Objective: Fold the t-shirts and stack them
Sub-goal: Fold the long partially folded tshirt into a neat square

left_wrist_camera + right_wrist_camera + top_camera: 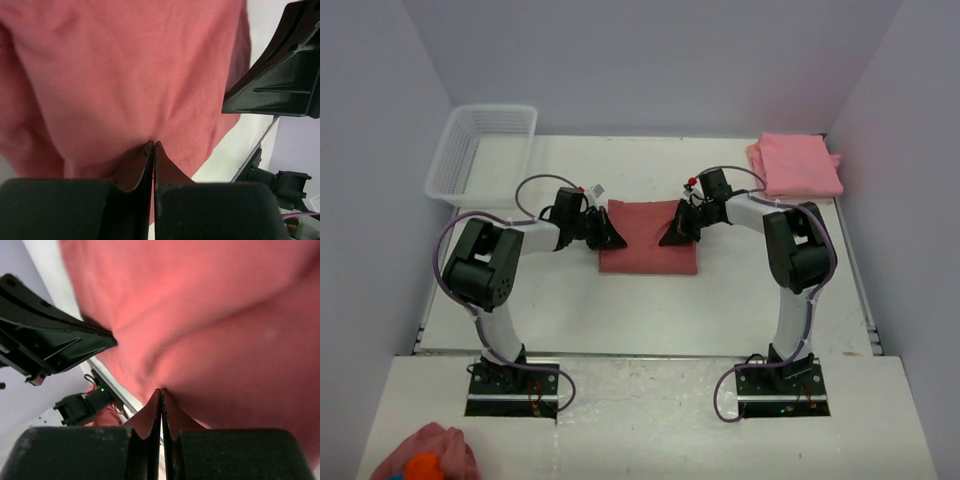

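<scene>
Left end effector [153,142]: fingers pressed together, a fold of the red t-shirt [125,75] pinched between the tips. No gap showing.

Right end effector [161,390]: same, fingers clamped tight on a ridge of that cloth.

From above, the two face each other across the shirt. The left grips its left side, the right its right side, both a little toward the near edge. Cloth between them is smooth with shallow creases running to each pinch. The near part of the shirt lies flat on the bench [640,310], roughly a rectangle, midway between my two arms.

A pink t-shirt [798,165], lighter in colour, lies folded at the far right corner, well apart from the red one.

White mesh basket [450,165] at the far left corner.

A pink cloth lump [425,455] with an orange patch sits at the near left edge, beside my left base.
</scene>
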Tool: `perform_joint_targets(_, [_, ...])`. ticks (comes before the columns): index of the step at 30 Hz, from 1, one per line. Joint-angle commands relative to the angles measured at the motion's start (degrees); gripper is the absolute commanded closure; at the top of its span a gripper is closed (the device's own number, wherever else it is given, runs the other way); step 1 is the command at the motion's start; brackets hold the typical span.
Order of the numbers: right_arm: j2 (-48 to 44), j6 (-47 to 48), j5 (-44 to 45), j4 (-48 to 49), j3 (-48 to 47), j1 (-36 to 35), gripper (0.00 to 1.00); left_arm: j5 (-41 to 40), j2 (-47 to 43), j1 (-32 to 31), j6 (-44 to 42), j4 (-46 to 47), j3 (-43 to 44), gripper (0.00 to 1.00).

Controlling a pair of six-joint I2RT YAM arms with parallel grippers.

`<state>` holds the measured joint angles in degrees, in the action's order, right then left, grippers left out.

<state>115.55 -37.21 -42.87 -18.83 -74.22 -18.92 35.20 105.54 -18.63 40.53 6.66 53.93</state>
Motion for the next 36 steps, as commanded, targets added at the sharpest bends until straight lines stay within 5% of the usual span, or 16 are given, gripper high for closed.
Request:
perform_joint_targets(1, [-2.3, -6.0, 3.0, 1.9, 2.8, 0.1, 1.00, -1.4, 0.3, 1.3, -0.5, -0.1, -2.3, 1.00])
perform_joint_targets(12, [1.7, -8.9, 17.9, -3.2, 5.1, -1.1, 1.00, -6.5, 3.3, 2.2, -3.7, -5.7, -1.1, 1.00])
perform_joint_targets(18, [1.9, -6.2, 18.8, -2.3, 6.0, -2.6, 1.00, -7.3, 1.1, 2.0, -5.4, -6.2, -0.6, 1.00])
perform_joint_targets(25, [-9.2, 4.5, 21.2, -6.6, -0.2, -7.1, 1.00, -12.0, -9.6, 0.8, -5.9, -14.3, 3.6, 1.00])
perform_joint_targets(36, [-18.7, 3.0, 20.3, -12.9, -3.2, -7.9, 1.00, -13.0, -16.9, -1.5, -4.9, -20.3, 8.1, 1.00])
